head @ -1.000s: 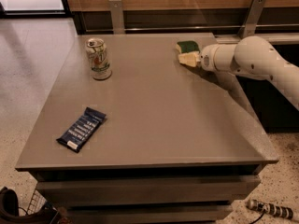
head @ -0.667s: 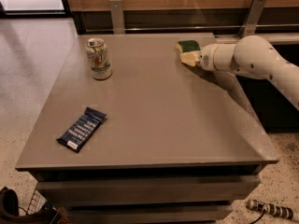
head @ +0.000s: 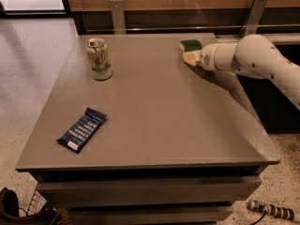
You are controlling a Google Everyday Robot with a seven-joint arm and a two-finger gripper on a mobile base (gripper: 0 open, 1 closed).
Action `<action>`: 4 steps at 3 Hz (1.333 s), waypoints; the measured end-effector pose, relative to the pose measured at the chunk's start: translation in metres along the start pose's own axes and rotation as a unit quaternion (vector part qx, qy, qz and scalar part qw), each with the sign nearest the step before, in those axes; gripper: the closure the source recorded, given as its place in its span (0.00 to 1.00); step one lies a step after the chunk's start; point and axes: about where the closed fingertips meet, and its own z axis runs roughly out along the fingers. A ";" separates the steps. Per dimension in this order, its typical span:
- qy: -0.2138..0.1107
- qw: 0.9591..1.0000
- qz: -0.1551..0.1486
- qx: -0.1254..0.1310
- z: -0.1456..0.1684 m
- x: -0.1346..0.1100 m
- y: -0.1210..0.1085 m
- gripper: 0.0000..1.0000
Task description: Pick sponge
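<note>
The sponge (head: pixel 190 45), with its dark green top showing, lies on the grey table (head: pixel 159 121) near the far right edge. My gripper (head: pixel 190 56) reaches in from the right on a white arm (head: pixel 253 57) and sits right against the right end of the sponge, at table height. The sponge's pale yellow body shows under its green top. The gripper is closed on the sponge.
A soda can (head: pixel 99 58) stands upright at the far left of the table. A dark blue snack packet (head: pixel 82 129) lies flat near the front left. A wooden wall with metal posts (head: pixel 117 13) runs behind the table. The table drops off to the floor left and right.
</note>
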 end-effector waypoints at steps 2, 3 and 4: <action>0.002 1.000 -0.019 -0.025 -0.022 -0.026 0.000 1.00; 0.004 0.998 -0.048 -0.045 -0.045 -0.051 0.005 1.00; 0.000 0.994 -0.092 -0.062 -0.077 -0.082 0.019 1.00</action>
